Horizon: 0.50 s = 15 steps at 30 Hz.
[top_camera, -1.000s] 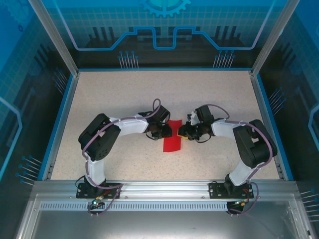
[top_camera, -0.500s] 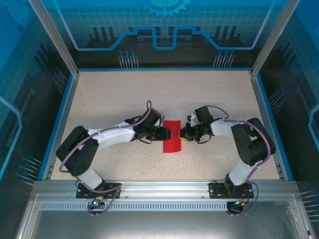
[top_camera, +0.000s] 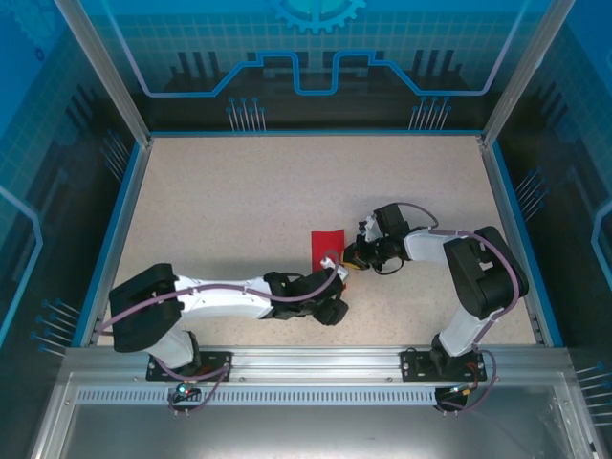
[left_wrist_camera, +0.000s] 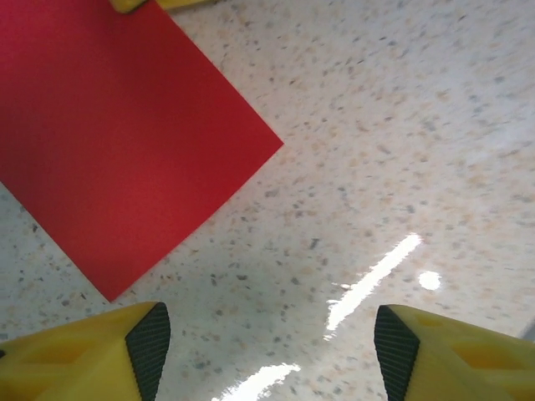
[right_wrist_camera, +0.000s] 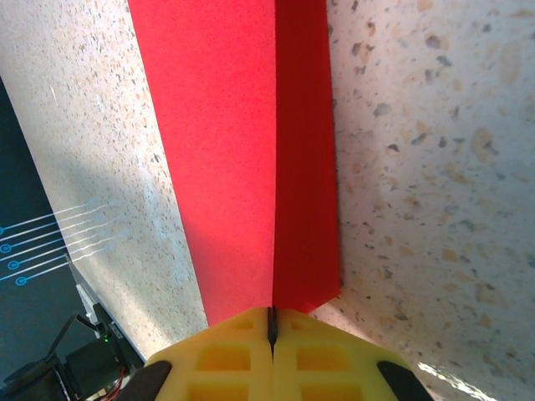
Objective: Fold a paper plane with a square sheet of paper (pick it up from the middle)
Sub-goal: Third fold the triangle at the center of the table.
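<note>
- A flat tabletop of pale beige, stone-like material with fine dark speckles (top_camera: pixel 287 186) forms the floor of the work cell.
- A narrow bright blue rim (top_camera: pixel 116 234) borders the tabletop on the left, far and right sides.
- Slanted silver aluminium frame posts (top_camera: pixel 102 67) rise from the far corners.
- Translucent blue wall panels printed with a grid, circuit-like lines and a cog shape (top_camera: pixel 316 43) enclose the back and sides.
- A ribbed aluminium rail (top_camera: pixel 316 363) runs along the near edge, with a dull grey metal sheet (top_camera: pixel 306 430) in front of it.
- Overhead light leaves a bright white glare streak (left_wrist_camera: pixel 372 280) on the glossy surface.
</note>
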Motion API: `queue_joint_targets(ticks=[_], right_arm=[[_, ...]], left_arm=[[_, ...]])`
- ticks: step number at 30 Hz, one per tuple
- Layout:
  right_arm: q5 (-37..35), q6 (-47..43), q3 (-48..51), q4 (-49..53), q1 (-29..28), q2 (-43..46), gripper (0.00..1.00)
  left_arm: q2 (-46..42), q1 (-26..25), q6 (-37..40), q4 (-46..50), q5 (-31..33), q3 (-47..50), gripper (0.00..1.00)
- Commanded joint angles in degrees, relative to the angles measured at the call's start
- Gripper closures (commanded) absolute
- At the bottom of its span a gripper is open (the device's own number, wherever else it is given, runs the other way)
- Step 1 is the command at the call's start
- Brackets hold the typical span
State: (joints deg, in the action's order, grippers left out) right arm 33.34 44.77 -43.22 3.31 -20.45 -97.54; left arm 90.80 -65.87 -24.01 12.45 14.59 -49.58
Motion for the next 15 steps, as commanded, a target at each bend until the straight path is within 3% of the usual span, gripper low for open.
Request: queue_joint_targets(ticks=[1, 15], right_arm=[[1.89, 0.82, -0.32, -0.32, 0.94, -0.28, 0.95], [2.92, 1.82, -0.5, -0.5, 1.29, 0.68, 0.94]], left_arm=[[2.27, -0.3, 2.68, 1.62, 7.24, -2.79, 0.29], [10.26, -1.5, 7.12, 4.67, 9.53, -10.94, 0.23]])
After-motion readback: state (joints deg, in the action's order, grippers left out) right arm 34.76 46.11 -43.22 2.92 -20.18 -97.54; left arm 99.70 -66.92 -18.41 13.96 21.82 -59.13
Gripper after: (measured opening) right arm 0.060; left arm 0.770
